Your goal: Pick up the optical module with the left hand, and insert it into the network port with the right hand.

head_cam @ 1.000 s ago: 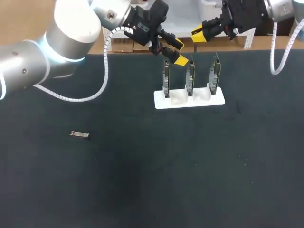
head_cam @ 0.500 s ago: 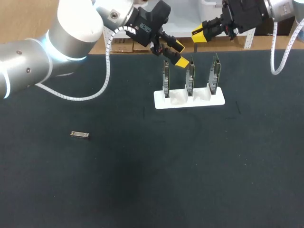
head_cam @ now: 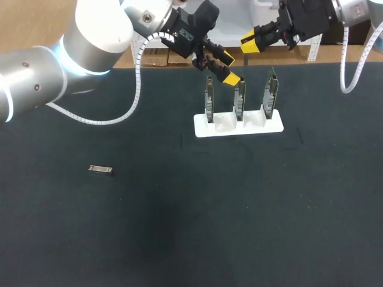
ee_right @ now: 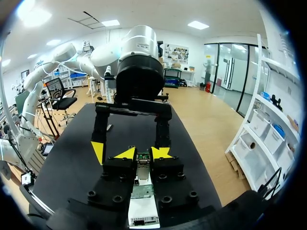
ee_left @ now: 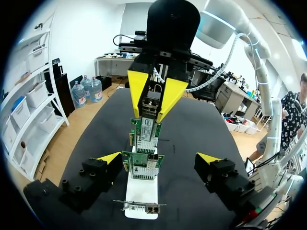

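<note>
While the optical module (head_cam: 100, 169) lies unpicked at left, the left gripper (head_cam: 227, 67) hangs spread by the cards (head_cam: 240, 98); the right gripper (head_cam: 249, 45) pinches a metal piece (ee_left: 151, 103), seemingly poised to insert.

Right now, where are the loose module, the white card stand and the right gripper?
loose module (head_cam: 100, 169), head view, middle of its metal body.
white card stand (head_cam: 275, 127), head view, bare right end of base.
right gripper (head_cam: 248, 44), head view, between its yellow tips.

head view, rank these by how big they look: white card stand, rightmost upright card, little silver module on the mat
1. white card stand, the widest of the three
2. rightmost upright card, seen edge-on, so it looks thin
3. silver module, clearly the smallest
</note>
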Action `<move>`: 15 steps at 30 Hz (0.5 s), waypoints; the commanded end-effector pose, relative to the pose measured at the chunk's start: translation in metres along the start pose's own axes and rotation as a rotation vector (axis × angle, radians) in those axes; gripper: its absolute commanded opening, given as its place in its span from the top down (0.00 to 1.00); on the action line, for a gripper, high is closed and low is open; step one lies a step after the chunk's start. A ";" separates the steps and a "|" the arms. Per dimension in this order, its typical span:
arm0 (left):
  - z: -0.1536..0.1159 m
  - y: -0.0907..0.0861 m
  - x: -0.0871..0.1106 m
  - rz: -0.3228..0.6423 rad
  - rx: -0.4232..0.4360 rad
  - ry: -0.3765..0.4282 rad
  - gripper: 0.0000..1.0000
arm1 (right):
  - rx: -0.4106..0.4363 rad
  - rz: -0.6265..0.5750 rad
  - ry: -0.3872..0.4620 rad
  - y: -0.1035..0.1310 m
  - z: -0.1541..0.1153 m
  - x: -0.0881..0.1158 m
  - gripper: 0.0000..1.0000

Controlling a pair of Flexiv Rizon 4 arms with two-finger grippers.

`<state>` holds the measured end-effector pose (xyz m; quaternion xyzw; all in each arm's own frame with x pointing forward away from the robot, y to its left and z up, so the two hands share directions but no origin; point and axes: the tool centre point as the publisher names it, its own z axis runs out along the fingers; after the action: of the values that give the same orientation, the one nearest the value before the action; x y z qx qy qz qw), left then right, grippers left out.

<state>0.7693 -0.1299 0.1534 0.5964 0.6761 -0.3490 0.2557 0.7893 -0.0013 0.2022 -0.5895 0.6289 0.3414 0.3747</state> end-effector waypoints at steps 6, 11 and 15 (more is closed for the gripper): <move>-0.002 -0.001 0.000 0.004 0.003 0.003 0.00 | -0.002 -0.001 0.001 0.002 0.001 -0.001 1.00; -0.002 -0.001 0.000 0.004 0.003 0.003 0.00 | -0.006 0.003 0.000 0.004 0.002 0.000 1.00; -0.002 -0.001 0.000 0.004 0.003 0.003 0.00 | -0.017 0.009 0.000 0.006 0.003 0.003 1.00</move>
<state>0.7686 -0.1291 0.1538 0.5980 0.6744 -0.3495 0.2557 0.7836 0.0008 0.1994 -0.5897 0.6290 0.3474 0.3686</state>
